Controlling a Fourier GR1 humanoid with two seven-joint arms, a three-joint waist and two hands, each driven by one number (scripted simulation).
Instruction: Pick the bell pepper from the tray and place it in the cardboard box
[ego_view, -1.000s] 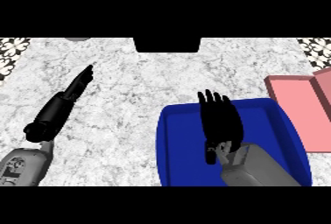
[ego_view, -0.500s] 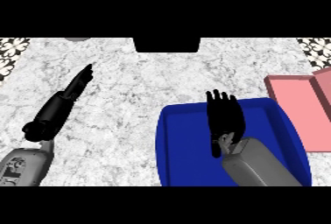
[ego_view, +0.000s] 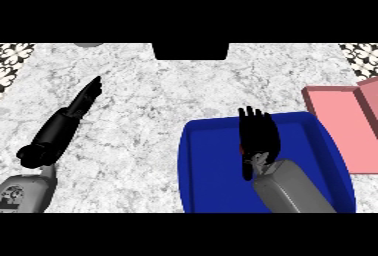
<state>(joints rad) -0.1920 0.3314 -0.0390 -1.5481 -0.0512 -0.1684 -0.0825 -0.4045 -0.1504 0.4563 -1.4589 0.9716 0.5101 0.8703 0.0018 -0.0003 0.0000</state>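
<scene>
**Entry: right hand over the tray, pick not yet made**

We are noting items from largest to smallest. The marble counter (ego_view: 148, 100) is spreading out on all sides of the right hand (ego_view: 258, 134). The blue tray (ego_view: 210, 180) is lying directly under that hand and is reaching out past it to the left and right. The pink cardboard box (ego_view: 336, 117) is sitting to the right of the hand and a little further from the robot. It is just beside the tray's right rim, and its open inside is showing no contents that we can make out.

The left hand (ego_view: 70, 114) is resting well off to the left of the right hand, above the bare counter. Its fingers are lying straight and it is holding nothing.

The right hand is stretching its fingers out flat, pointing away from the robot, with no curl round anything that we can see, so we are logging it as released. The bell pepper (ego_view: 243, 148) is showing only as a small red sliver at the left edge of the right hand, beneath the palm and inside the tray. The rest of it is hidden, so we cannot tell whether the hand is touching it.

Progress, as we are judging it, is at the approach stage. The hand is positioned above the pepper, but the grasp, the lift, the carry to the right and the release into the box are all remaining.
</scene>
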